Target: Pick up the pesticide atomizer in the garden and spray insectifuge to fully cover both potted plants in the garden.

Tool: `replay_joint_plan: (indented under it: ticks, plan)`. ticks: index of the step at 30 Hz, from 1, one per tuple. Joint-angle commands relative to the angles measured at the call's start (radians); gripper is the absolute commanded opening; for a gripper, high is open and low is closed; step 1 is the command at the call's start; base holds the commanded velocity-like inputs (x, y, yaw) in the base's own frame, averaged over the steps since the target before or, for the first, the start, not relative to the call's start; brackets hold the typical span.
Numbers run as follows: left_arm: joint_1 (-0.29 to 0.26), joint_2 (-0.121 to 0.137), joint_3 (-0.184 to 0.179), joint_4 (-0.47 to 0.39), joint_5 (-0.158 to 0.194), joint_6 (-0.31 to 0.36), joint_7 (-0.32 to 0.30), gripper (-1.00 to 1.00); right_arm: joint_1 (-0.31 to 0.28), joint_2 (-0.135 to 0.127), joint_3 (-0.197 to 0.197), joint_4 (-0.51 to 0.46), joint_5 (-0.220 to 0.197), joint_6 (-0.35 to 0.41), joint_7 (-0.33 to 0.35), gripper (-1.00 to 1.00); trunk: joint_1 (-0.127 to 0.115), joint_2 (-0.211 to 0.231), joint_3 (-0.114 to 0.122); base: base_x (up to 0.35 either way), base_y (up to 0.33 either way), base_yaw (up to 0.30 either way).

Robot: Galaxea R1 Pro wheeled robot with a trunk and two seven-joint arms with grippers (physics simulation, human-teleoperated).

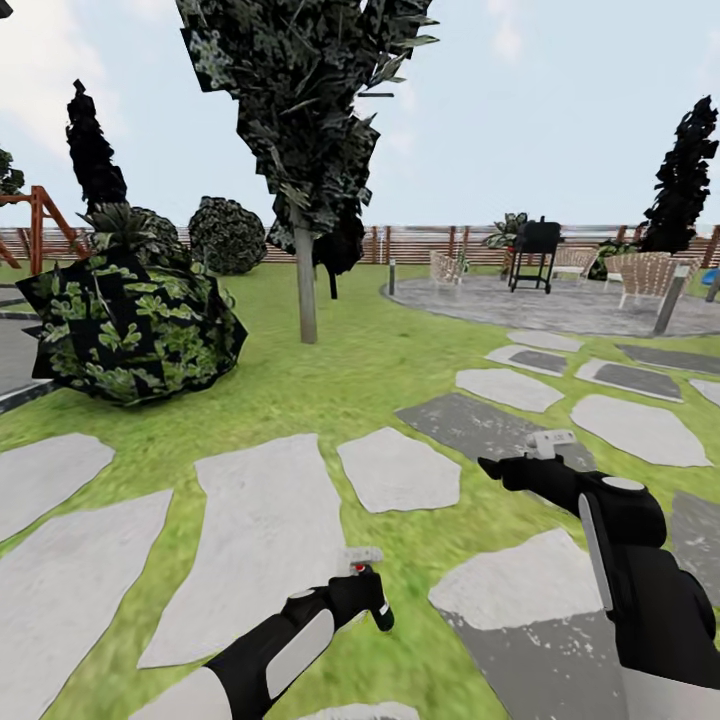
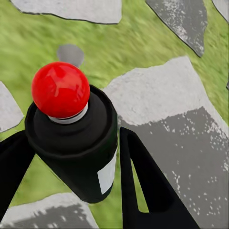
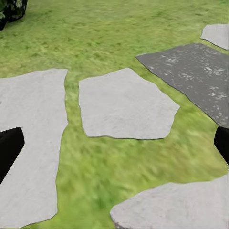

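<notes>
My left gripper (image 1: 368,592) is low in the head view, shut on the pesticide atomizer (image 1: 359,566). The left wrist view looks down on the atomizer (image 2: 78,143): a dark bottle with a white label patch and a red ball on top, held upright between the two black fingers (image 2: 143,181). My right gripper (image 1: 497,467) reaches forward over the stepping slabs (image 1: 400,470). In its wrist view the gripper (image 3: 114,145) is open, with lawn and slabs between its tips. The garden lawn (image 1: 350,380) spreads ahead. The two potted plants look to be on the patio, far right.
A large leafy bush (image 1: 130,320) stands left of a tree trunk (image 1: 306,285). Far right is a round paved patio (image 1: 560,305) with a black grill (image 1: 535,250), wicker chairs (image 1: 645,275) and a bollard (image 1: 672,300). A slat fence (image 1: 420,243) closes the back.
</notes>
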Motion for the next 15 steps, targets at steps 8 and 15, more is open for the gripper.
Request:
replay_joint_plan:
  ticks: [8,15]
  plan:
    - [-0.001,-0.002,-0.003,0.001,0.008,-0.002,0.015,-1.00,-0.021,-0.062,-0.171,-0.002,0.000,0.013,0.015,1.00,0.001,0.000,-0.001,0.337,-0.003,0.000]
    - [-0.001,0.003,0.019,0.032,0.013,-0.012,0.006,-1.00,-0.024,-0.119,-0.264,-0.002,-0.002,0.022,0.019,1.00,0.001,0.000,-0.001,0.338,0.000,0.000]
